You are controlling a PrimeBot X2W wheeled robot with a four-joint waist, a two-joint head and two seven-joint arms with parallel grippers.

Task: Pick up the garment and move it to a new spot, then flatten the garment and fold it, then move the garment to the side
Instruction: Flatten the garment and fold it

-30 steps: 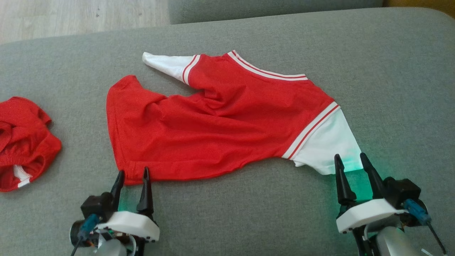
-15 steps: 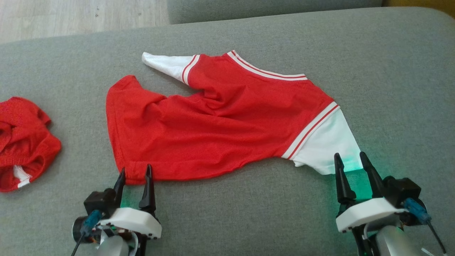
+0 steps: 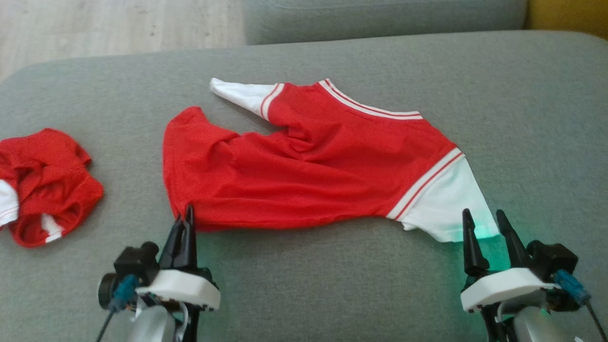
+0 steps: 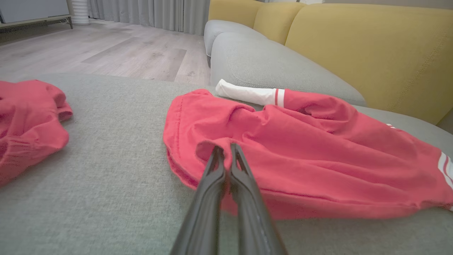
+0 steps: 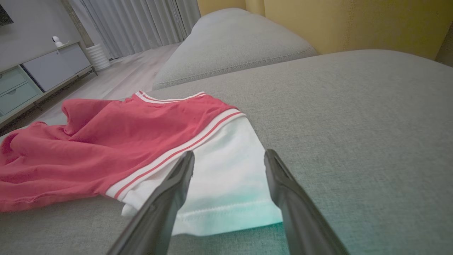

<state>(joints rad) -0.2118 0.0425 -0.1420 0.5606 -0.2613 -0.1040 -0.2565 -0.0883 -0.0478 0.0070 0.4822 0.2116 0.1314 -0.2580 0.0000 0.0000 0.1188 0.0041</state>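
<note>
The garment (image 3: 308, 175), a red shirt with white sleeves and striped trim, lies spread on the grey sofa cushion (image 3: 332, 285). My left gripper (image 3: 186, 214) is shut on the garment's near-left hem corner; in the left wrist view the red cloth (image 4: 300, 159) bunches up around the pinched tips of that gripper (image 4: 224, 149). My right gripper (image 3: 484, 219) stands open at the cuff of the near white sleeve (image 3: 446, 199). In the right wrist view its two fingers (image 5: 180, 177) straddle the sleeve's hem (image 5: 226, 209), and nothing is pinched between them.
A second red garment (image 3: 45, 183) lies crumpled at the cushion's left edge. Wooden floor (image 3: 118, 23) lies beyond the far left edge. Another grey cushion (image 3: 380, 16) and a yellow backrest (image 4: 371, 46) stand behind. Bare cushion spreads to the right.
My left gripper has shut on the garment's hem corner, lifting and bunching the cloth there. The head camera has shifted, so the whole picture sits a little lower and to the right.
</note>
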